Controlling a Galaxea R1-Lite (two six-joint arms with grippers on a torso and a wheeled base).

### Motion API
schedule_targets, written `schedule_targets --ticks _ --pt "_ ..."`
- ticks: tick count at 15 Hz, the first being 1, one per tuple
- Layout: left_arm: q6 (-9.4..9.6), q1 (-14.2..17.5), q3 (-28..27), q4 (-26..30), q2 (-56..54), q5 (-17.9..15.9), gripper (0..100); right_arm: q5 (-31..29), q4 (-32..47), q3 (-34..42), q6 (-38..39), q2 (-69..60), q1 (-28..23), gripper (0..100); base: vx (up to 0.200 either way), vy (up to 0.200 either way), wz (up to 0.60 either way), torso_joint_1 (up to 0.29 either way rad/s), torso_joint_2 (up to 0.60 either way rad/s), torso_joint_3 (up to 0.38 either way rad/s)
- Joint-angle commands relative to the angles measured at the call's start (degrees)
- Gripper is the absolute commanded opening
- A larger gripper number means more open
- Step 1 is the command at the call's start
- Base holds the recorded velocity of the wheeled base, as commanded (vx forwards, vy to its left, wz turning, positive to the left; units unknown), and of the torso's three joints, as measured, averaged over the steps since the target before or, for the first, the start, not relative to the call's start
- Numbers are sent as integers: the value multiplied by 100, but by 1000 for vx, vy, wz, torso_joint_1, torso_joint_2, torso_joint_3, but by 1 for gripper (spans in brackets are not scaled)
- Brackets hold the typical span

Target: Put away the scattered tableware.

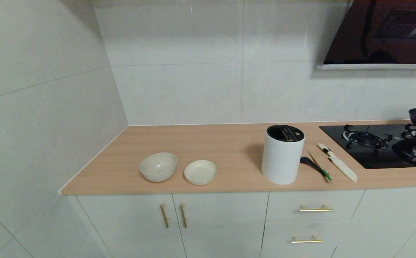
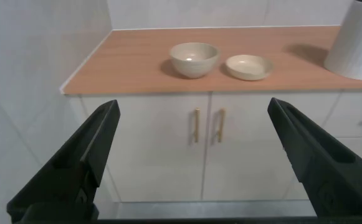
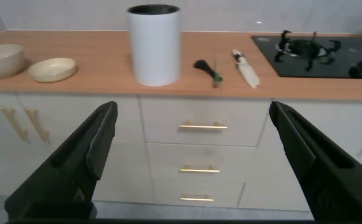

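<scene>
On the counter [image 1: 222,143] sit bowl [image 1: 158,166] and plate [image 1: 200,172]; both arms' jaws gape wide.

tall canister [image 1: 282,159] — crowding spoon [image 1: 310,163], wide gap beside saucer [image 1: 200,172]

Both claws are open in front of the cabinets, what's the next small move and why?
Probably shift the whole body left toward the bowl and plate. The right claw is open and empty, low before the drawers, and the bowl and plate sit on the counter left of the white holder.
</scene>
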State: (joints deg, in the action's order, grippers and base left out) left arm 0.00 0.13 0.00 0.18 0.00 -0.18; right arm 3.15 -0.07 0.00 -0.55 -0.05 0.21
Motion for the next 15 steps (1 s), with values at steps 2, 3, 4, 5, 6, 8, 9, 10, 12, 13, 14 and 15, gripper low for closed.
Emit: schedule_targets --ticks 2,3,4,5,6,8,9,10,12,13,14,15 --pt "0 4 0 -1 9 1 100 2 -1 0 2 5 6 100 0 200 0 5 10 0" --pt "0 4 0 -1 9 1 100 2 -1 0 -7 5 -3 100 0 200 0 -2 2 7" --pt "0 4 0 -1 9 1 100 2 -1 0 2 5 6 100 0 200 0 7 -2 17" --pt "0 4 0 -1 9 1 100 2 -1 0 2 5 6 100 0 200 0 -2 -2 12" --pt "0 4 0 -1 9 1 100 2 -1 0 2 5 6 100 0 200 0 12 2 -7" --pt "0 4 0 -1 9 1 100 2 -1 0 2 5 6 100 0 200 0 5 5 -2" --pt "0 4 0 -1 9 1 100 2 -1 0 2 5 6 100 0 200 0 2 -2 12" --pt "0 -5 0 -1 9 1 100 2 -1 0 2 5 -3 100 0 200 0 2 7 7" --pt "0 4 0 -1 9 1 100 2 -1 0 2 5 6 100 0 200 0 0 5 -7" --pt "0 4 0 -1 9 1 100 2 -1 0 2 5 6 100 0 200 0 2 -2 17" --pt "0 4 0 -1 9 1 100 2 -1 0 2 5 6 100 0 200 0 2 7 2" --pt "0 4 0 -1 9 1 100 2 -10 0 2 5 6 100 0 0 0 0 0 0"
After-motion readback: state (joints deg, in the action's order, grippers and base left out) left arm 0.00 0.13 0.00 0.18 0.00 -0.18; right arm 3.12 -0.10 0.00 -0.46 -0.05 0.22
